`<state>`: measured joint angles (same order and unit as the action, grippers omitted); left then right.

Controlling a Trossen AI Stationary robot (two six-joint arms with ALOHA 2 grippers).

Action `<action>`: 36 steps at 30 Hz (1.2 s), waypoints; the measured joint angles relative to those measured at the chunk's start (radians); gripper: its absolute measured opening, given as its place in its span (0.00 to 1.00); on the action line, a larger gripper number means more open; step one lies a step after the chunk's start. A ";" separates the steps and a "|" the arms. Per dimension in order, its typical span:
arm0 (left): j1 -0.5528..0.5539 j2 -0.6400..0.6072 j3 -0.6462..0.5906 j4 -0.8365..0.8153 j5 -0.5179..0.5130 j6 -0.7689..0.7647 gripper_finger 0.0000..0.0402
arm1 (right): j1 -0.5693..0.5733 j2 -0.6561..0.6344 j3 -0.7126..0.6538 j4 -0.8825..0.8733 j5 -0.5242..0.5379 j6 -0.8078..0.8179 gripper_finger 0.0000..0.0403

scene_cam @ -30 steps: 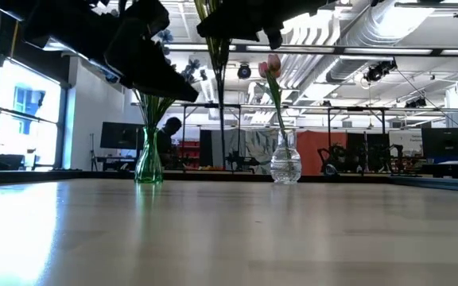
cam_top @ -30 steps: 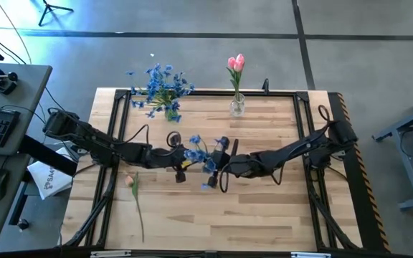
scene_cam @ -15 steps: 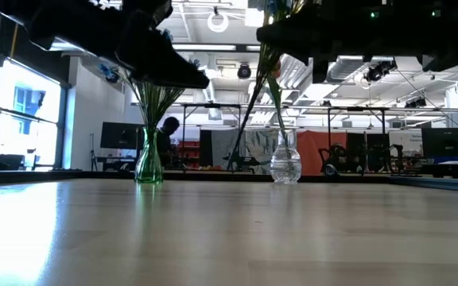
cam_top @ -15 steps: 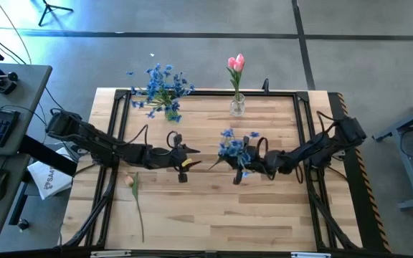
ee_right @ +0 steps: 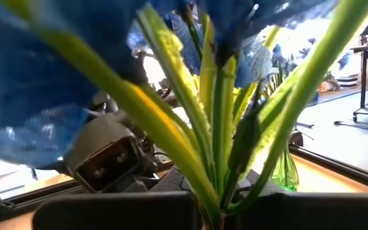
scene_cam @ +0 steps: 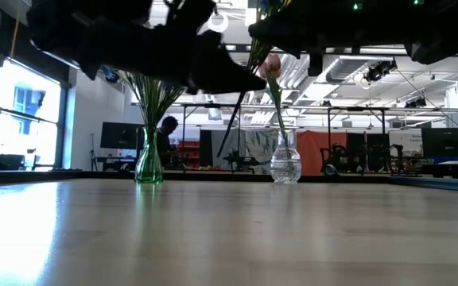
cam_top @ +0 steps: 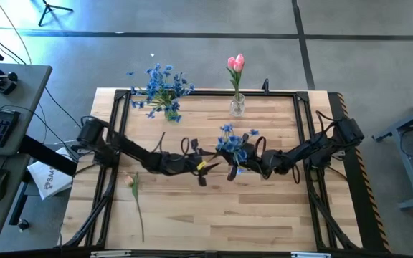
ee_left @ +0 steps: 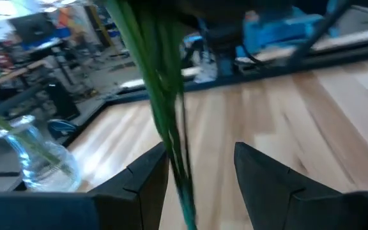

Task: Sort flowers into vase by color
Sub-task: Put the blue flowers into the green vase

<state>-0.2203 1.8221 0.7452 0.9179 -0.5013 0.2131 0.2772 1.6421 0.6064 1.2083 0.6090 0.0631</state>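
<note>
High view, frame centre: right end effector (cam_top: pixel 236 166) clamped shut on blue flower bunch (cam_top: pixel 233 146). Left end effector (cam_top: pixel 208 169) just beside it, fingers (ee_left: pixel 142 182) parted with the green stems (ee_left: pixel 165 121) between them, contact unclear. Upper left of tabletop (cam_top: pixel 264 215): more blue flowers (cam_top: pixel 160 89) in green vase (scene_cam: pixel 149 163). Upper centre: pink tulips (cam_top: pixel 236 66) in clear vase (cam_top: pixel 237 107). Lower left: one pink flower (cam_top: pixel 135 197) lying flat. Low view only: person (scene_cam: pixel 168 127) far behind the vases. Right wrist view only: stems and blossoms close up, green vase beyond.
</note>
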 joint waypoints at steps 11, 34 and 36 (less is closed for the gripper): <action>-0.006 0.037 0.118 -0.007 -0.111 0.052 0.37 | 0.000 0.000 0.001 -0.054 0.000 0.019 0.01; -0.090 -0.482 -0.409 0.150 -0.263 -0.097 0.01 | 0.149 -0.281 0.002 -0.473 -0.003 -0.082 0.45; -0.102 -0.579 -0.504 0.255 -0.298 -0.049 0.00 | 0.160 -0.254 0.002 -0.471 -0.004 -0.086 0.44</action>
<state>-0.3221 1.2435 0.2417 1.1730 -0.7995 0.1641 0.4376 1.3884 0.6079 0.7369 0.6048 -0.0233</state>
